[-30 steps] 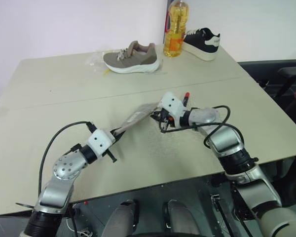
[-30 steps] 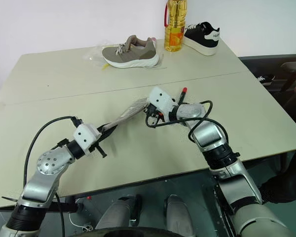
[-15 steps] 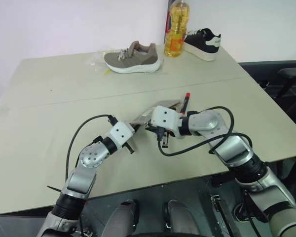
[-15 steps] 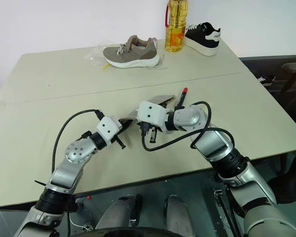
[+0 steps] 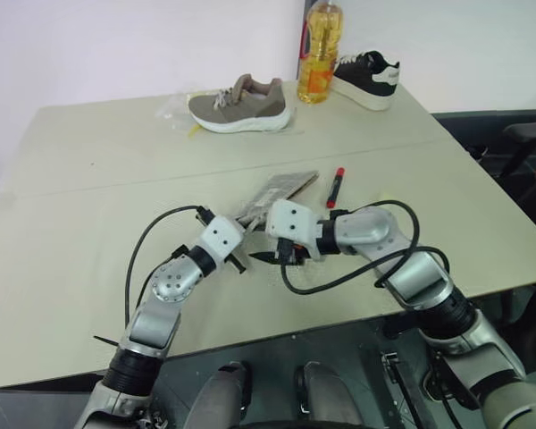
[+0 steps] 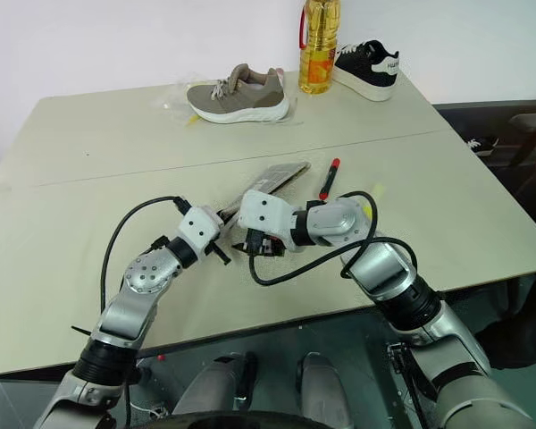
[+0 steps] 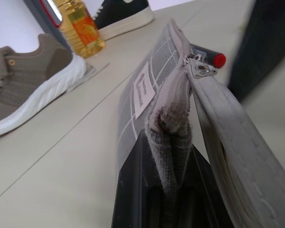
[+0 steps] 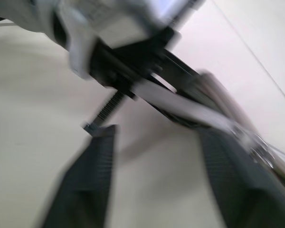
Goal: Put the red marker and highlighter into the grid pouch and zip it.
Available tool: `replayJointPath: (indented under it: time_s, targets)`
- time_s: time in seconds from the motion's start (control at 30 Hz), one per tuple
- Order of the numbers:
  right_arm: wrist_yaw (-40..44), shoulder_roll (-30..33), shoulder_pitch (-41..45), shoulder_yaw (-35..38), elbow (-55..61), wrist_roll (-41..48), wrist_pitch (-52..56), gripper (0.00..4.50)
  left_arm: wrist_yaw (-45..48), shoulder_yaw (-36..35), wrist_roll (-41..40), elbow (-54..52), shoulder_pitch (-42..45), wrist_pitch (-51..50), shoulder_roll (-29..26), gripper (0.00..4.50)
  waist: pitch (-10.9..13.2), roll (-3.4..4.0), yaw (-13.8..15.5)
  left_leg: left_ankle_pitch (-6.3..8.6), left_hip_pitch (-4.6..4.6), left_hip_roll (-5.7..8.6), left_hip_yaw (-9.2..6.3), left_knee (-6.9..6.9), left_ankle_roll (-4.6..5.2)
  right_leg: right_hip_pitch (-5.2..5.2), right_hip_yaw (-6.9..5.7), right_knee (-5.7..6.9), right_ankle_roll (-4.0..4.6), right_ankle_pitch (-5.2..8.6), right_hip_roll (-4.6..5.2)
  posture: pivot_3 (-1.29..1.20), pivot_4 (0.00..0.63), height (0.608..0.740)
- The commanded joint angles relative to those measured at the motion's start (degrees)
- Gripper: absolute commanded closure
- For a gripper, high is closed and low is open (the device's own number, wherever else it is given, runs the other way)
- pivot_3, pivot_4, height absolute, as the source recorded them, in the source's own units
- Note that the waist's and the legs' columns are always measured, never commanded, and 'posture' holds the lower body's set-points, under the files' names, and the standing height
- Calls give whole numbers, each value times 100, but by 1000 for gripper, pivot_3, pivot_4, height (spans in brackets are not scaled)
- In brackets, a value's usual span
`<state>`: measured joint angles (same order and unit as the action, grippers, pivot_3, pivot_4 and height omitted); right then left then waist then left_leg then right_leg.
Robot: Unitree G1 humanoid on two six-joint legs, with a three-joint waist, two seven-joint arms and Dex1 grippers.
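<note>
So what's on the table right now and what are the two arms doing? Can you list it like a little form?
table: beige top
grid pouch: grey with white lines, near end pinched by the left gripper, far end up off the table
left gripper: jaws shut on the pouch fabric
right gripper: beside the left one, jaws apart, holding nothing
red marker: lying on the table beside the pouch, not inside
highlighter: cannot tell where it is
zipper: slider partway along the pouch's top edge
far edge: grey shoe, oil bottle, black shoe
</note>
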<state>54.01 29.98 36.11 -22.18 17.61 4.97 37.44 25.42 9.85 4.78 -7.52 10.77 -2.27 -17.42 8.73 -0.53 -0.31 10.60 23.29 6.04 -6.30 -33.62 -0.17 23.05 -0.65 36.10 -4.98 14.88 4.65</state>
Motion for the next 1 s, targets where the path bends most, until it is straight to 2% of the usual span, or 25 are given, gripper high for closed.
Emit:
replayJointPath:
  time_s: [0.03,0.23,0.37,0.43,0.63,0.93,1.0]
  targets:
    - [-31,230,32,543,-149,110,-259,1113,-4,-214,-147,-248,-65,15,-78,4500,0,0,9,0,1,0,0,-4,0,0,0,0,0,0,0,0,150,740]
    - [-388,398,-103,1270,-929,219,-107,1113,155,-524,-422,-259,-119,148,-346,4500,0,0,54,1,2,-2,0,-13,1,-4,0,0,0,-1,0,0,150,740]
    - [-903,283,109,1667,-1675,218,378,9,269,-717,-620,-208,-166,223,-494,4500,0,-1,90,1,4,-1,1,-14,1,-2,1,0,1,-1,1,0,150,740]
    - [-1224,243,197,1760,-1986,108,416,9,312,-777,-693,-154,-161,240,-547,4500,1,0,101,1,7,-1,1,-17,1,-1,1,0,2,-1,2,0,150,740]
    - [-2672,-391,715,2387,-3405,48,670,9,432,-837,-829,-67,-80,227,-601,4500,1,0,99,1,9,-1,1,-18,2,1,1,0,8,-3,0,0,150,740]
    - [-3504,-1108,1296,2757,-4846,162,483,9,328,-717,-723,-43,-57,259,-482,4500,1,2,79,0,8,-1,3,-16,2,4,1,2,7,-5,-2,0,150,740]
    - [-3552,-1165,1337,2751,-4974,173,433,553,297,-713,-698,-65,-82,260,-465,4500,1,2,81,0,8,-1,2,-15,2,4,1,2,7,-5,-2,0,150,740]
